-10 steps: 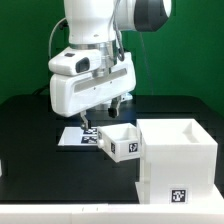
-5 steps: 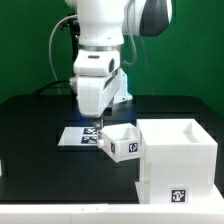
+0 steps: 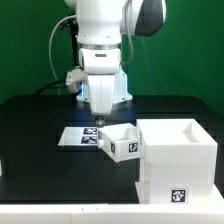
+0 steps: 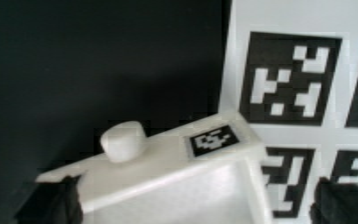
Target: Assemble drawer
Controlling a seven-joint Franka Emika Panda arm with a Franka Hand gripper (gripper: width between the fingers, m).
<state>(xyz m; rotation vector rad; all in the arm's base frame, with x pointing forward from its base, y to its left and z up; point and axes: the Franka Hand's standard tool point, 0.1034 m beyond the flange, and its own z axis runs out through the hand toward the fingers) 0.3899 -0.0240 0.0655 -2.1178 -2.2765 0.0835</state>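
The white drawer tray (image 3: 122,141) stands on the black table against the casing's left side, a tag on its front wall. The larger white casing (image 3: 178,160) stands at the exterior view's right, open on top, a tag low on its front. My gripper (image 3: 97,124) points straight down over the tray's far left corner. In the wrist view the tray (image 4: 167,185) lies between my fingertips (image 4: 51,205), with its tag (image 4: 211,141) and a small round white knob (image 4: 123,140) showing. The gripper (image 4: 197,207) is open and holds nothing.
The marker board (image 3: 76,137) lies flat on the table just left of and behind the tray, and shows in the wrist view (image 4: 300,80) beside it. The rest of the table is black cloth (image 3: 40,150). A green wall stands behind.
The hand has turned about its vertical axis from broadside to narrow-on and has shifted slightly, over the tray's corner. The tray and the casing have not moved.
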